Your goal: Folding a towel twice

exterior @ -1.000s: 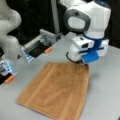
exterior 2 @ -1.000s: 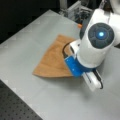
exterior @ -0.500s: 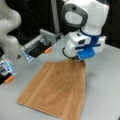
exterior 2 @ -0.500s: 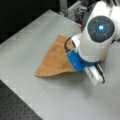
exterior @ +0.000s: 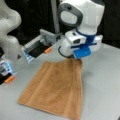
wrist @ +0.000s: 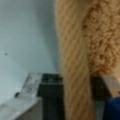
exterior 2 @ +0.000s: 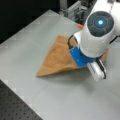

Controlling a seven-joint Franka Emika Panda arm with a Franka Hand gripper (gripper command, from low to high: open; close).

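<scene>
The tan towel lies spread on the grey table in a front view, with its far right corner raised up to my gripper. From the other side, the towel rises off the table towards the hand and forms a slanted triangular sheet. My gripper is shut on that corner, and the white and blue hand hides its fingers in both front views. The wrist view shows the towel, hanging close with its flat woven band in the middle.
A second white arm stands at a front view's left, with a grey fixture and orange tips beside the towel's far edge. More grey equipment sits at the table's back. A black perforated board borders the near corner.
My gripper has moved a little to a front view's left and upward with the towel's corner. The cloth under it has lifted off the table into a slanted fold.
</scene>
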